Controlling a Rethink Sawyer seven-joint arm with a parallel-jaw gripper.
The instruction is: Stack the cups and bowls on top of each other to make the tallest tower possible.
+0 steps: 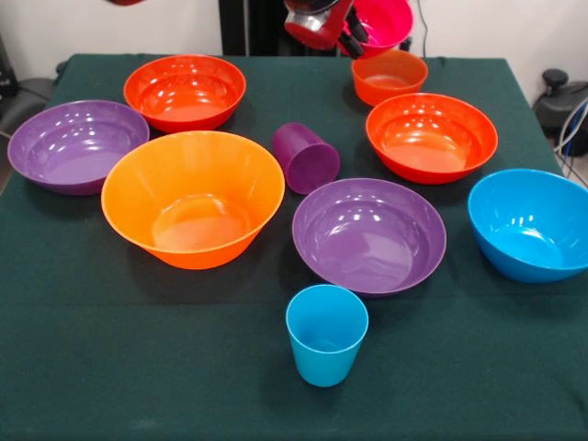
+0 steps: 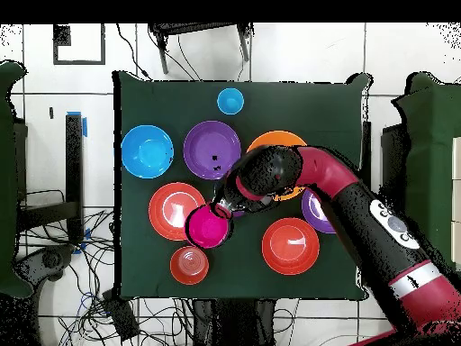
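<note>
Small magenta bowl (image 1: 384, 20) held aloft at the frame's top edge, tipped toward the camera.
The gripper (image 1: 354, 39) clamps its rim, above the small orange bowl (image 1: 390, 76); the purple cup (image 1: 306, 157) lies on its side on the dark green tablecloth (image 1: 138, 367).

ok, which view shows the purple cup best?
Front view: the purple cup lies tipped on its side between the bowls, fully visible. Overhead, the arm covers nearly all of it.
</note>
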